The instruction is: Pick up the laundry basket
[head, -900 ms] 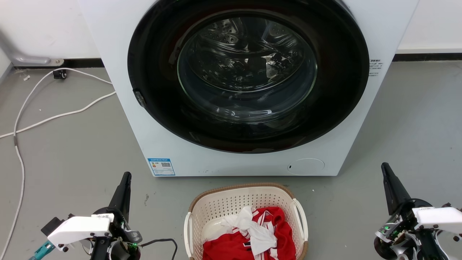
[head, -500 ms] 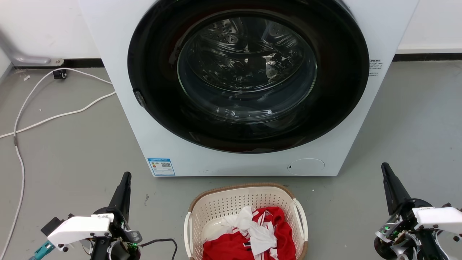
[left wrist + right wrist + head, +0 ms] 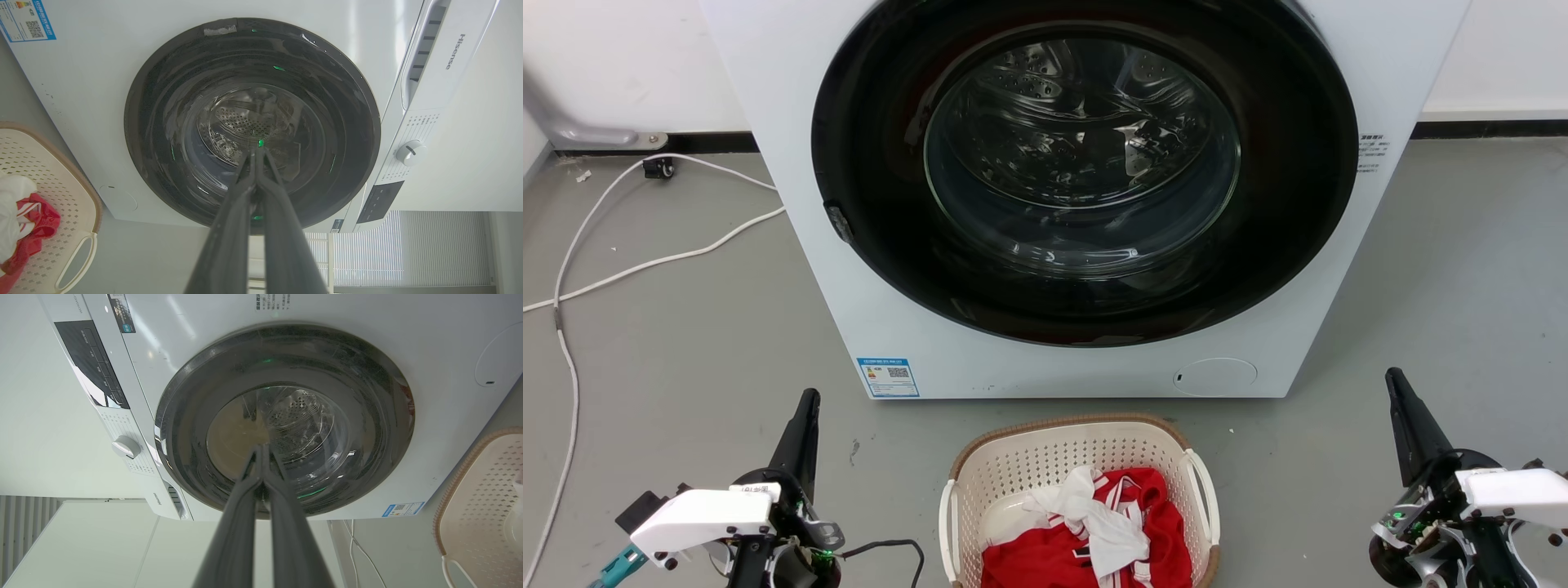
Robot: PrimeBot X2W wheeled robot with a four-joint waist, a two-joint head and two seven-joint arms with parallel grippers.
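left gripper (image 3: 809,395), right gripper (image 3: 1391,373) closed | laundry basket (image 3: 1062,423): red-white clothes (image 3: 1045,559)

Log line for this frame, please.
phase: pre-grasp | left gripper: shut, empty | right gripper: shut, empty | laundry basket: on floor, untouched, clothes inside

Laundry basket (image 3: 1054,457) of clothes (image 3: 1086,545) before washing machine (image 3: 1045,371).

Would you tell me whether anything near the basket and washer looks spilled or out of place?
Nothing is spilled: the cream perforated plastic basket sits upright on the grey floor, with the red and white clothes inside it. The only loose thing is a white cable trailing across the floor on the left.
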